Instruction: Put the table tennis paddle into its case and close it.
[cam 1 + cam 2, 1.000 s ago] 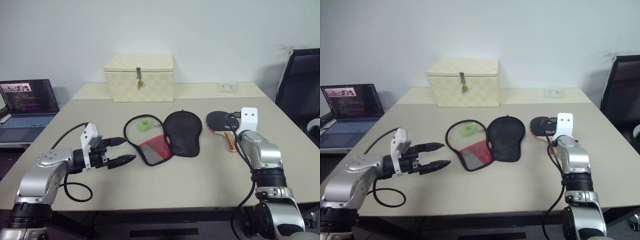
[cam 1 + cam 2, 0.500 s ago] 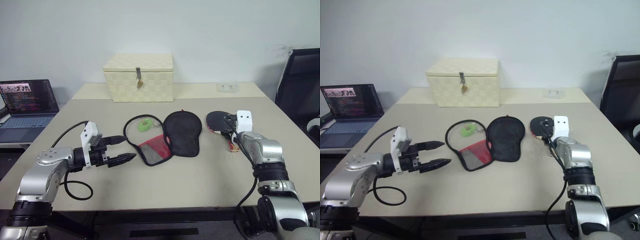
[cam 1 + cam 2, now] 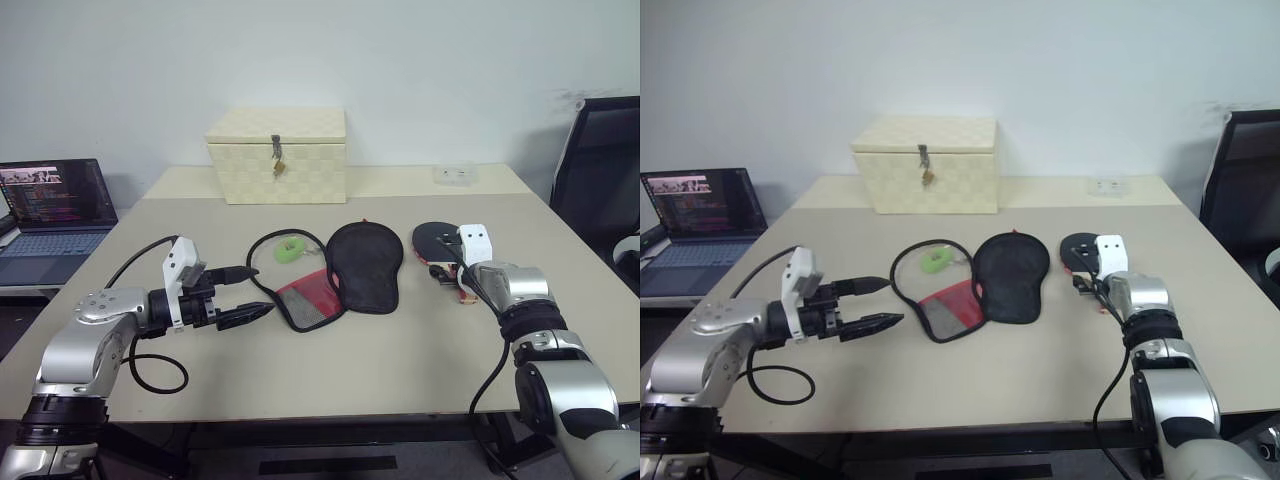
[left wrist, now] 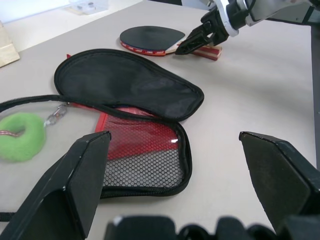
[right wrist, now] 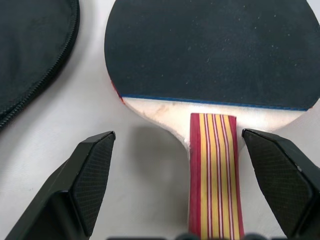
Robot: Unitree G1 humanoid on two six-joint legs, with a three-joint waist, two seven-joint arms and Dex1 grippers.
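Beige table (image 3: 400, 370) carries everything. At its far edge, a cream woven box (image 3: 278, 155) with a latch; off the robot's left side, an open laptop (image 3: 55, 205).

The case (image 3: 345, 268) lies unzipped at mid-table, black flap folded open beside the red mesh half, whose black rim forms a loop. A green ring (image 3: 291, 251) sits inside the loop; the left wrist view shows it clipped to a metal link at the zip edge, which the head views do not resolve.

The table tennis paddle (image 5: 210, 55) lies flat to the right of the case, apart from it, black rubber up. The right wrist view alone shows the handle striped red and yellow, with a pale wood neck.

Left gripper (image 3: 243, 297): fingers spread wide, holding nothing, hovering just left of the case.

Right gripper (image 4: 192, 42): jaws wide, one finger on each side of the handle, not closed on it. The left wrist view shows the fingertips down at the paddle's neck; contact cannot be told.
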